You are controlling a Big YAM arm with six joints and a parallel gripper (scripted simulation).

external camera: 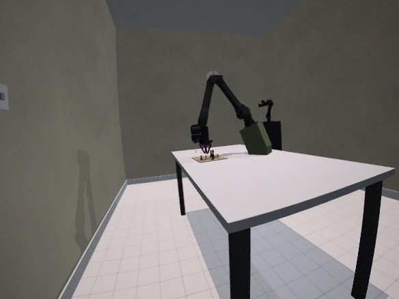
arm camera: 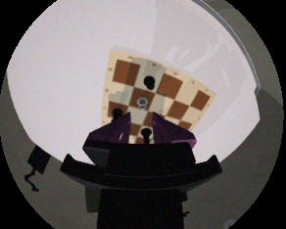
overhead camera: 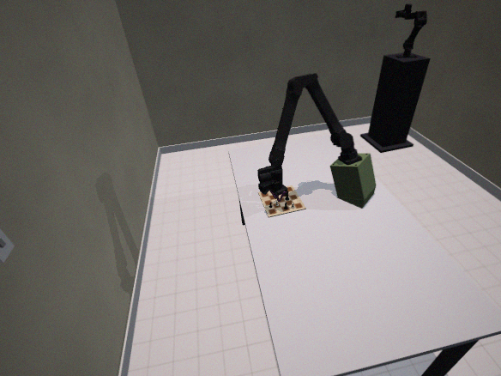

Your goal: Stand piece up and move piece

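A small brown and cream chessboard (overhead camera: 281, 201) lies near the table's far left edge; it also shows in the exterior view (external camera: 209, 158) and the wrist view (arm camera: 156, 96). Several small pieces stand on it. In the wrist view I see a dark piece (arm camera: 149, 81), a pale piece (arm camera: 142, 101) below it, and another dark piece (arm camera: 147, 133) between my purple fingers. My gripper (arm camera: 141, 115) (overhead camera: 280, 194) hangs low over the board, fingers partly open on either side of that dark piece, not pressing on it. I cannot read the square labels.
The arm's green base block (overhead camera: 353, 179) stands to the right of the board. A tall black pedestal (overhead camera: 395, 100) with a small camera arm stands on the floor at the back right. The table's left edge (overhead camera: 240, 197) runs close to the board.
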